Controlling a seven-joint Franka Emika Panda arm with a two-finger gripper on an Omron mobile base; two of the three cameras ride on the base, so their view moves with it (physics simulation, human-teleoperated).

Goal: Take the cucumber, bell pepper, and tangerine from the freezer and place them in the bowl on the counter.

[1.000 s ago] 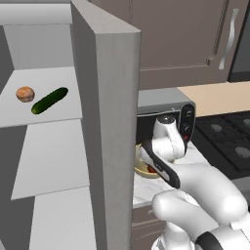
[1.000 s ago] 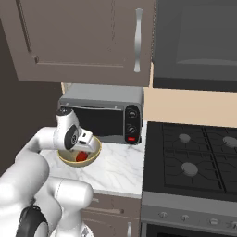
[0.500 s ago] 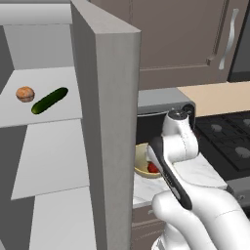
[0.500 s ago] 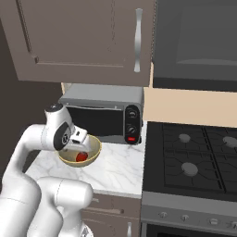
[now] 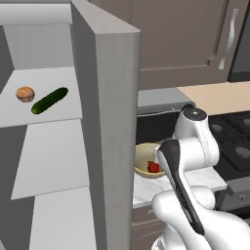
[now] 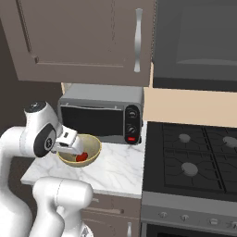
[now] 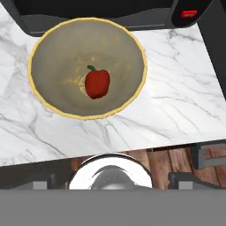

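The glossy red bell pepper [image 7: 97, 83] lies at the bottom of the pale yellow-olive bowl [image 7: 132, 48], which stands on the white marble counter [image 7: 176, 88]. My gripper [image 6: 73, 144] hangs just above the bowl [image 6: 92, 147], open and holding nothing. The pepper [image 6: 82, 157] shows under it. In the left base view the freezer [image 5: 105, 122] stands open. On its upper shelf lie the orange-tan tangerine [image 5: 25, 93] and, just to its right, the dark green cucumber [image 5: 49, 100]. My arm partly covers the bowl [image 5: 143, 157] in that view.
A grey microwave [image 6: 102, 109] stands right behind the bowl. The black stove top [image 6: 194, 157] lies to the right of the counter. Brown wall cupboards [image 6: 88, 37] hang overhead. The freezer's lower shelves [image 5: 49, 156] are bare.
The hand has lifted up and back from the bowl, and the arm's elbow has swung. The bell pepper stays in the bowl. The tangerine and cucumber have not moved.
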